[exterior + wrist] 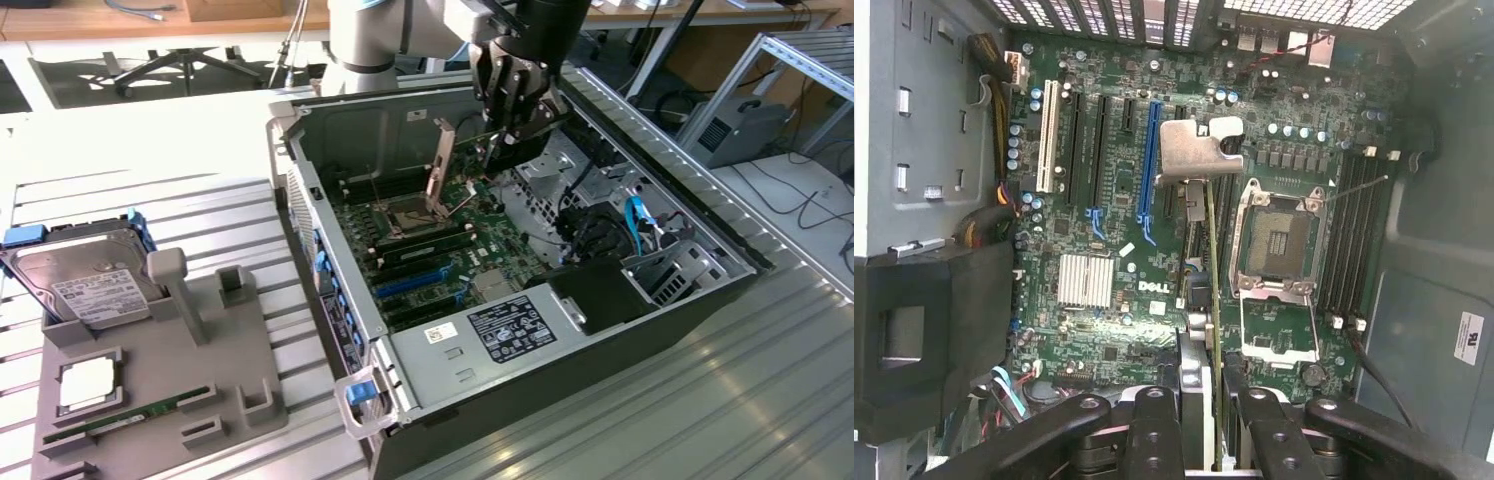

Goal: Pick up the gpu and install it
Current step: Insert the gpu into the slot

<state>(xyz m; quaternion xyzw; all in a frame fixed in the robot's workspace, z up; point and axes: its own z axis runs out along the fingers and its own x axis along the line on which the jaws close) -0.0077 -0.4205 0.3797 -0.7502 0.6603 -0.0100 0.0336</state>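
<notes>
My gripper [514, 125] hangs inside the open computer case [300, 190], above the motherboard [427, 250], and is shut on the gpu [441, 165]. In the wrist view the gpu [1212, 240] shows edge-on as a thin line running away from my gripper [1212, 405], with its silver bracket [1199, 150] at the far end. The card hovers clear of the board, beside the long blue slot [1147, 165] and close to the open CPU socket [1279, 235]. Black fingers [1249, 420] press both faces of the card.
A grey fixture [200, 370] at the exterior view's left holds a hard drive [87, 285], a chip [87, 380] and a green RAM stick [127, 415]. Inside the case sit a labelled power supply [514, 330], blue cables [638, 220] and a silver heatsink [1086, 280].
</notes>
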